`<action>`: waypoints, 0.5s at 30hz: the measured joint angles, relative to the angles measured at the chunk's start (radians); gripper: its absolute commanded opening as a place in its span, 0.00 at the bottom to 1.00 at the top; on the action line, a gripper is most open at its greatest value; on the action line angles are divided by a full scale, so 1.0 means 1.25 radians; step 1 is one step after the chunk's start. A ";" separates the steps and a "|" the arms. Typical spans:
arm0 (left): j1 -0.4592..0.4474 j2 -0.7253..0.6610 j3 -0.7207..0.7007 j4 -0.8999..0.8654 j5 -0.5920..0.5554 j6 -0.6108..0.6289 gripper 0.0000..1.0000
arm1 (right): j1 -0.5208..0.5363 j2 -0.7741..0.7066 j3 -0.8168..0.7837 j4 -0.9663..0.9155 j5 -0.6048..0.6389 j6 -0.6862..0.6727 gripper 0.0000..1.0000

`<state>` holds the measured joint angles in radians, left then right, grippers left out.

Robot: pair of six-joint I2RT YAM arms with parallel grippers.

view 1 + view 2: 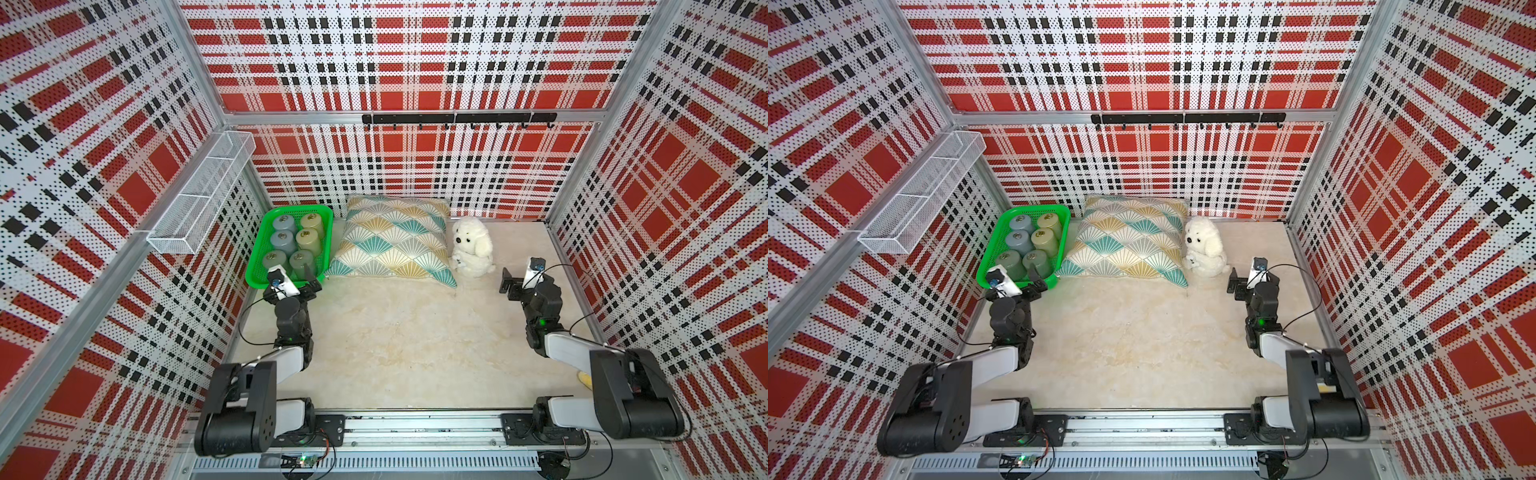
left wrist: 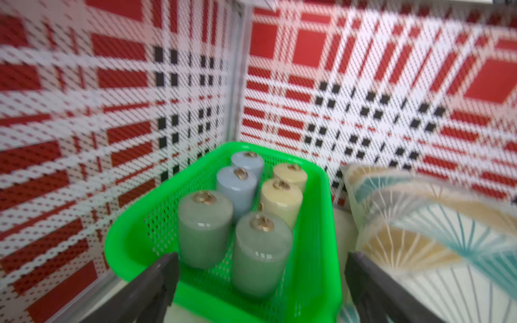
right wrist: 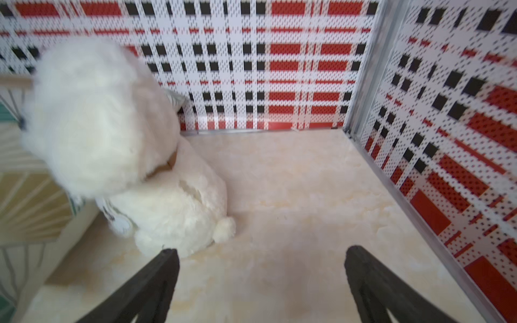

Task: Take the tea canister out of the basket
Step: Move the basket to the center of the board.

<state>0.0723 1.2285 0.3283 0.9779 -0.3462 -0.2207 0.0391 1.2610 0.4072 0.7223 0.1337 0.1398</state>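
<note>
The left arm (image 1: 293, 318) and right arm (image 1: 540, 303) pair black joint housings with white link shells. Thin black cables (image 1: 240, 326) trail beside them, and the jaws are black.
</note>
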 measured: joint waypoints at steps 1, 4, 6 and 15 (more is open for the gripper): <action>0.015 -0.025 0.039 -0.060 -0.010 -0.049 0.99 | 0.000 -0.037 0.011 -0.030 0.003 0.020 1.00; 0.099 -0.066 0.177 -0.237 0.035 -0.180 0.99 | 0.000 -0.109 0.062 -0.125 -0.012 0.099 1.00; 0.167 -0.083 0.244 -0.309 0.113 -0.234 0.99 | -0.004 -0.132 0.103 -0.186 -0.025 0.178 1.00; 0.159 -0.132 0.251 -0.402 0.244 -0.327 0.99 | -0.005 -0.144 0.202 -0.353 -0.159 0.387 1.00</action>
<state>0.2710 1.0634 0.6418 0.4759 -0.0410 -0.6289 0.0330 1.0805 0.6598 0.2810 -0.0650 0.6239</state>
